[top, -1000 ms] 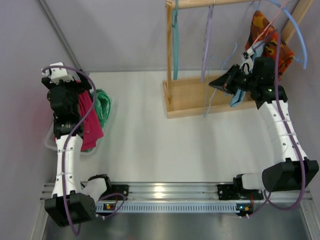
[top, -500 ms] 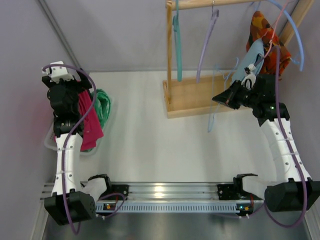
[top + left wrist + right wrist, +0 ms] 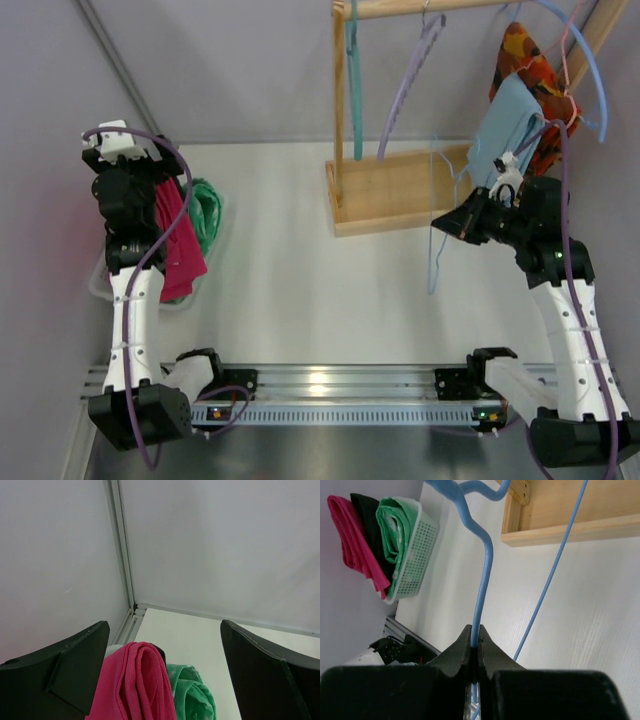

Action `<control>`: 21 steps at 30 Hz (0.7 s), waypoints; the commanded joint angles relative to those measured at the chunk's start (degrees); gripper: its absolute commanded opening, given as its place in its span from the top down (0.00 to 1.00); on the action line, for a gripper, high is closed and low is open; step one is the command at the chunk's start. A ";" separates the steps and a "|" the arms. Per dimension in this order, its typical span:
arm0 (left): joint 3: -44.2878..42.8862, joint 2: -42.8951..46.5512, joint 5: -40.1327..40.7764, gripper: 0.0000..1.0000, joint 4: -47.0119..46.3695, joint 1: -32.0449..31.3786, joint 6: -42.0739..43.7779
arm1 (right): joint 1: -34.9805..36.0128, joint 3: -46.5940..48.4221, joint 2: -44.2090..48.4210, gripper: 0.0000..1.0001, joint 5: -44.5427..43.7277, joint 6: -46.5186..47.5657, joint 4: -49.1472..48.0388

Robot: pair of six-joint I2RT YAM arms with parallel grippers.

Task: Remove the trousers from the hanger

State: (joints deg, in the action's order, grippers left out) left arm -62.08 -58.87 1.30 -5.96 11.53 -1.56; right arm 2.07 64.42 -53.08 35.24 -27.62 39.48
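Note:
My right gripper [image 3: 443,222] is shut on the wire of a light blue hanger [image 3: 433,255], which hangs in front of the wooden rack; the wrist view shows the jaws pinching the hanger [image 3: 483,595]. The light blue trousers [image 3: 503,125] hang just behind the gripper, against the orange patterned trousers [image 3: 528,62]. My left gripper [image 3: 122,160] is open above the basket, over the magenta trousers [image 3: 134,682] and the mint-green trousers [image 3: 194,696]. The black trousers [image 3: 366,520] lie between them in the basket.
A wooden rack with a flat base [image 3: 400,190] stands at the back right. A teal hanger [image 3: 353,95] and a lilac hanger [image 3: 403,90] hang bare from its rail. A white mesh basket [image 3: 416,547] stands at the far left by the wall.
My right gripper has drawn back toward the near edge with the blue hanger. The light blue trousers now show more fully up by the orange ones. The left arm has not moved.

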 commanded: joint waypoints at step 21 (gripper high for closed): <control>-1.28 2.89 -0.86 0.01 -1.51 -1.51 -0.55 | -0.04 53.33 -32.60 1.00 -16.52 7.74 13.95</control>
State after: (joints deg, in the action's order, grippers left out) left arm -62.13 -57.43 0.86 -5.85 10.33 -1.61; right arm 2.09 110.59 -82.48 24.03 -22.90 50.89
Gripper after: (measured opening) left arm 0.985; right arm 0.022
